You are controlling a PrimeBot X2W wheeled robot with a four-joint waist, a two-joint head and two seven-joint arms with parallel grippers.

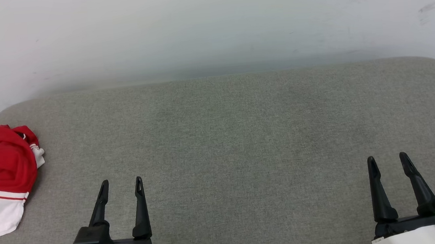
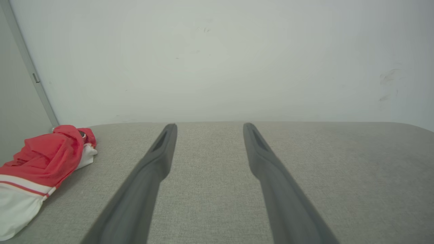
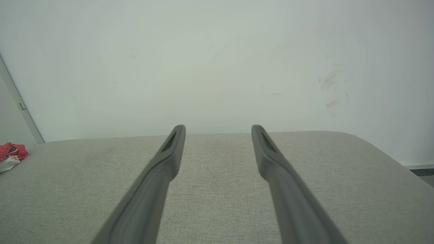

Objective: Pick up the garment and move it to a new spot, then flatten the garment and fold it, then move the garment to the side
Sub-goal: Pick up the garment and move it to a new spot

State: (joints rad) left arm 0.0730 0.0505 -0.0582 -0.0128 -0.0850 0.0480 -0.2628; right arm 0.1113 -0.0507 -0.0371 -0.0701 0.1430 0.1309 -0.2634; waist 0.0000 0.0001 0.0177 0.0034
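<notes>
Left hand [image 1: 122, 180] and right hand [image 1: 387, 156], at the lower edge of the head view: each has its two dark fingers spread apart and grasps nothing. They do not touch the grey fabric-covered counter [image 1: 241, 135] but hang above it.

Garment [image 1: 2, 167]: a crumpled heap, red with a white part crossed by a thin red stripe. It lies at the far left end of the counter and runs partly off the picture's left edge. It is near the left hand but clear of it, and well apart from the right hand. No lettering shows.

Stage, as judged: nothing of the task is done yet. Pick-up, the move to a new spot, flattening, folding and the final move aside are all left. The left hand, being nearer, seems the likelier to reach first.
</notes>
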